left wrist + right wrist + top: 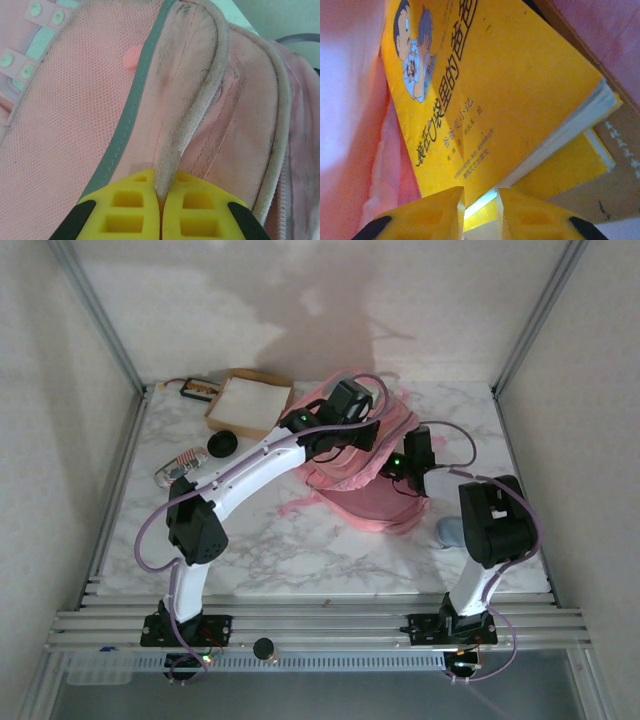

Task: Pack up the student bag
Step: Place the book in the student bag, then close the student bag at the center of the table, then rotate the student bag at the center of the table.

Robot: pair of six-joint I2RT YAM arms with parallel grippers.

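Observation:
The pink student bag (350,498) lies at the middle back of the marble table. My left gripper (362,428) is over its top; in the left wrist view its yellow fingers (130,210) are shut on a pale piped edge (200,110) of the bag's pink fabric (75,125). My right gripper (397,468) reaches into the bag from the right. In the right wrist view a yellow book (495,75) with a cartoon cover lies just beyond my right gripper's part-open fingers. Pink lining (350,100) rises on the left, and a second yellow book (565,170) lies underneath.
A brown cardboard box (248,403) with a white inside stands at the back left. Near it are a black round object (222,444), a clear pouch (180,465) and a small flat item (200,390). A grey-blue object (450,532) lies by the right arm.

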